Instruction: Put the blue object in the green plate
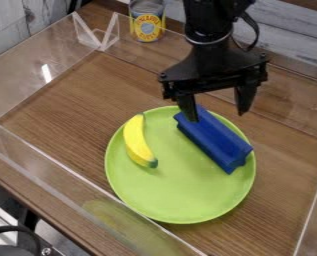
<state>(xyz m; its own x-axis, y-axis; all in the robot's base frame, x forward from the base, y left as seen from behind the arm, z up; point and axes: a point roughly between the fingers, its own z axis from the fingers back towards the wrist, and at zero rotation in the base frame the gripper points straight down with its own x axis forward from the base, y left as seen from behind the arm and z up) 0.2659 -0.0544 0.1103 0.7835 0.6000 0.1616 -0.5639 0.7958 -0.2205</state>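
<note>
1. One black two-fingered gripper (pixel 217 97) hangs with its jaws spread wide and nothing between them, pointing steeply down over the far end of the elongated dark blue ridged block (pixel 213 139)
2. The block lies flat on the right half of the large round lime-green plate (pixel 188 200), its long axis slanting from the plate's far edge toward its right rim; one finger stands near the block's far left corner, the other out past the plate's far right rim, above the wood
3. The block looks rigid, hard-edged plastic; the plate appears smooth and shallow
4. A curved yellow banana (pixel 141 140) rests on the plate's left half, apart from the block
5. Judged from this, the placing seems done, and only a clean lift away remains
</note>
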